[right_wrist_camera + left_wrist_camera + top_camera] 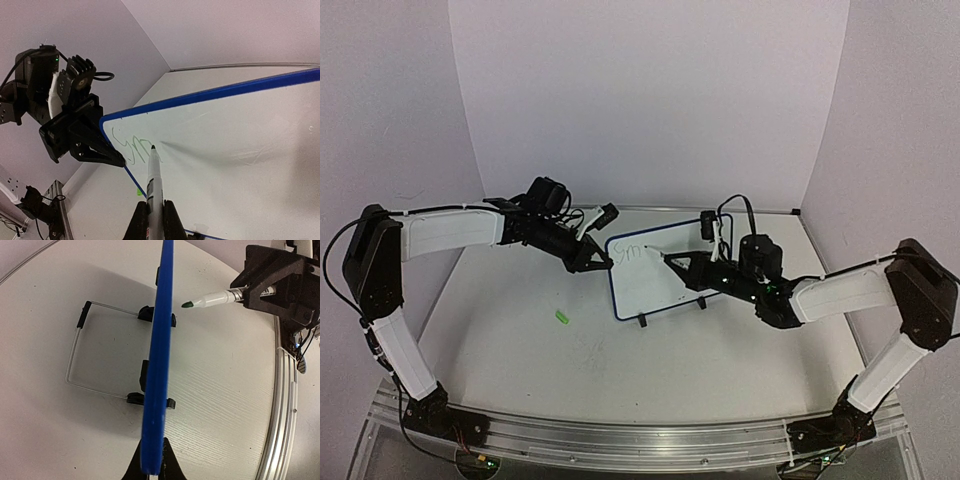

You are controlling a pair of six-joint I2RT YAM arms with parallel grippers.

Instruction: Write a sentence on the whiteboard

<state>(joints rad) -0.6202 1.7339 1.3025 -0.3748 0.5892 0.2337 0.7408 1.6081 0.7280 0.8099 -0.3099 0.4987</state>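
Note:
The whiteboard (655, 285) stands upright on its black feet at the table's middle. It is edge-on in the left wrist view (157, 365). Green letters, roughly "Sm" (131, 147), sit at its top left corner and also show in the top view (630, 253). My left gripper (600, 262) is shut on the board's left edge (152, 465). My right gripper (155, 220) is shut on a white marker (154, 175). The marker's green tip is at the end of the letters. In the left wrist view the marker (210, 300) shows a small gap from the board.
A small green cap (561, 317) lies on the table left of the board. A wire stand (75, 350) reaches out behind the board. The white backdrop walls close the back and sides. A metal rail (640, 445) runs along the near edge.

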